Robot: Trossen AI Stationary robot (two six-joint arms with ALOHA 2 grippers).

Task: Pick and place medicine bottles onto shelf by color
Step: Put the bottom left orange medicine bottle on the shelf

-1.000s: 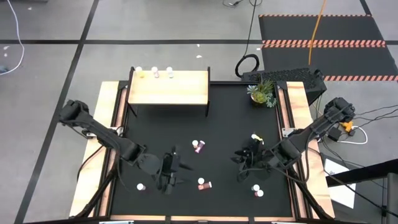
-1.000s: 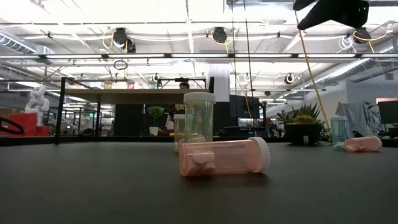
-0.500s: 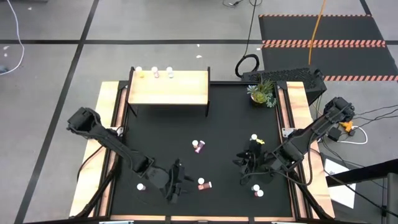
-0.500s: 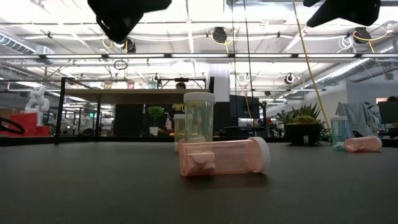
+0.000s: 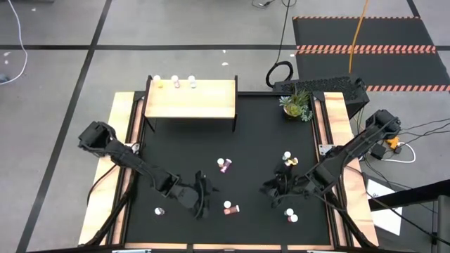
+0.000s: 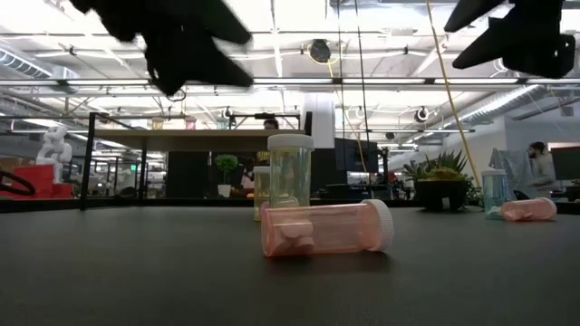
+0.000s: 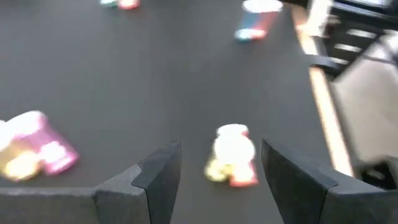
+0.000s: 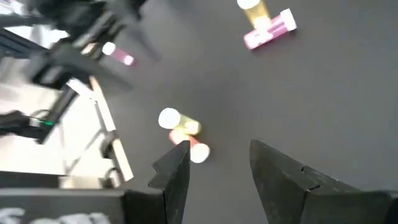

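My left gripper (image 5: 202, 197) (image 7: 219, 144) hangs open over the near middle of the table. It points at a pink white-capped bottle (image 5: 230, 208) (image 7: 231, 155) (image 6: 326, 228) that lies on its side just beyond the fingertips. A magenta bottle (image 5: 224, 165) (image 7: 34, 149) lies farther off. My right gripper (image 5: 271, 188) (image 8: 219, 146) is open above the table's right half, between a yellowish bottle (image 5: 287, 157) and another bottle (image 5: 291, 215). One more bottle (image 5: 159, 211) stands near the left rail. The shelf (image 5: 190, 100) stands at the far edge with three bottles (image 5: 175, 82) along its back.
A green potted plant (image 5: 297, 104) sits at the far right corner. Wooden side rails (image 5: 119, 154) border the black table top. The two grippers face each other across the pink bottle, about a third of the table's width apart. Bare table lies between the shelf and the bottles.
My left gripper has moved toward the table's right, closer to the lying pink bottle, and has come down into the low view. My right gripper has shifted slightly toward the near edge, uncovering more of the yellowish bottle. No bottle has moved.
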